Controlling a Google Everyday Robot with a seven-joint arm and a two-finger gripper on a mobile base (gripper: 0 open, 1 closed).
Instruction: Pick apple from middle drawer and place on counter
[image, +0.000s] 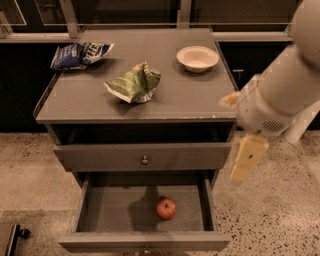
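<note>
in the one camera view, the apple (166, 208) sits on the floor of the pulled-out middle drawer (110, 212), a little right of centre and touching none of its walls; nothing covers it. the end effector (235, 135) hangs just off the cabinet's right front corner, a little above the level of the tabletop; it is spread open and carries nothing. so the apple lies below it and to its left; being round, it has no long axis to line up with. i'd judge the reach is next: down past the closed front, then in over the open drawer. the tabletop (200, 100) holds a white bowl (197, 57), a green snack bag (134, 83) and a blue bag (80, 54).
</note>
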